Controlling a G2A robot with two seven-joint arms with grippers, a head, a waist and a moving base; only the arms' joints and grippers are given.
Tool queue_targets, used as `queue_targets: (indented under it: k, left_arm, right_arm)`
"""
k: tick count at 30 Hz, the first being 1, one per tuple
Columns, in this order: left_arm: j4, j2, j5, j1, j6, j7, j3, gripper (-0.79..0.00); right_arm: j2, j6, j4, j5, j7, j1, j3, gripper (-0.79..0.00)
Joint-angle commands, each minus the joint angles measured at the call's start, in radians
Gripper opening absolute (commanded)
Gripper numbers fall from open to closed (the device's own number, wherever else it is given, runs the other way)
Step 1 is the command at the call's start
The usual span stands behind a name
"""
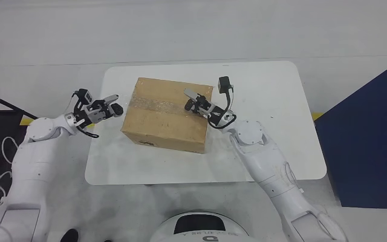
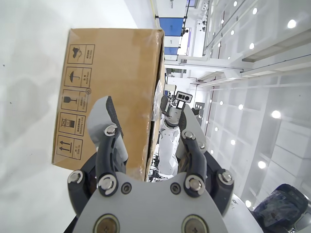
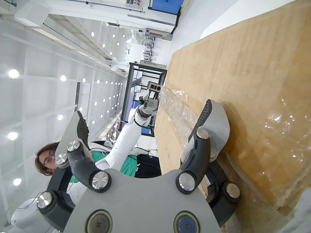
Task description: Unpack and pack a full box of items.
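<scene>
**Sealed cardboard box [image 1: 166, 114] on white table [image 1: 278, 97]; both arms at the box, jaws spread**

1. Cardboard box. Brown and rectangular, with its flaps closed. It stands on the table left of the middle and is turned slightly askew to the table's edges. A strip of clear tape [image 1: 158, 104] runs along the top seam and wrinkles where it folds over the end. In the left wrist view, the side wall carries a column of black handling symbols [image 2: 75, 98].

2. Left gripper [image 1: 114, 104]. It is off the box's left end, level with the side wall, near it but apart. The jaws are released and hold nothing. In the left wrist view the box's upper edge shows through the gap between the two ribbed fingers [image 2: 110, 112].

3. Right gripper [image 1: 190, 100]. It is over the right part of the box top, beside the taped seam. The jaws are spread wide and hold nothing. In the right wrist view one finger [image 3: 213, 120] lies low over the cardboard next to the tape. Whether it touches the surface cannot be told. The other finger is raised clear of the box.

4. Table. It has a white top with rounded corners.

5. Blue partition [image 1: 357, 151]. It stands on the floor to the right of the table.
</scene>
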Motion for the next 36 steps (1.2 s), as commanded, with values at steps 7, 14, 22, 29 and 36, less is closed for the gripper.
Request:
queue_targets:
  k: [7, 14, 22, 29, 36]
  left_arm:
    - [0.004, -0.015, 0.012, -0.025, -0.049, 0.005, 0.029, -0.428]
    - [0.002, -0.019, 0.036, -0.028, -0.078, 0.033, 0.032, -0.597]
    - [-0.036, -0.016, 0.062, -0.004, -0.144, 0.055, 0.02, -0.785]
    - [-0.069, -0.009, 0.062, 0.028, -0.17, 0.069, -0.008, -0.785]
    - [-0.084, -0.006, 0.07, 0.046, -0.16, 0.109, -0.024, -0.785]
  right_arm:
    - [0.0, 0.0, 0.0, 0.0, 0.0, 0.0, 0.0, 0.0]
    - [0.0, 0.0, 0.0, 0.0, 0.0, 0.0, 0.0, 0.0]
    - [0.0, 0.0, 0.0, 0.0, 0.0, 0.0, 0.0, 0.0]
    - [0.0, 0.0, 0.0, 0.0, 0.0, 0.0, 0.0, 0.0]
    - [0.0, 0.0, 0.0, 0.0, 0.0, 0.0, 0.0, 0.0]
